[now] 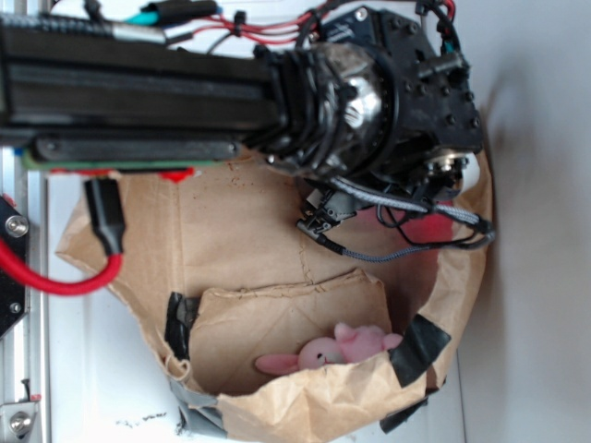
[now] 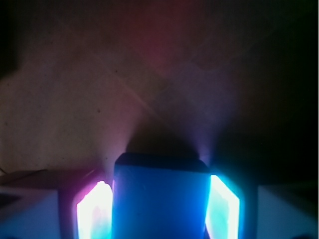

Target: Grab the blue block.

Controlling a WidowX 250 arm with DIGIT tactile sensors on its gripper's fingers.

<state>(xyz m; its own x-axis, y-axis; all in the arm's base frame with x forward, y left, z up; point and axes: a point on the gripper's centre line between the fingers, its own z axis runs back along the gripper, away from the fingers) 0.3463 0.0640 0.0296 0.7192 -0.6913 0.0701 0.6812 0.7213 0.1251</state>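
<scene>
In the wrist view the blue block fills the space between my two glowing fingers, with one pad against each of its sides. My gripper is shut on the blue block, just above the brown paper floor. In the exterior view the black wrist of the arm hangs over the far right part of the open paper bag. It hides both the fingers and the block there.
A pink plush bunny lies at the near inside wall of the bag, well away from the wrist. The bag's crumpled rim carries black tape patches. Red and grey cables hang beside the arm.
</scene>
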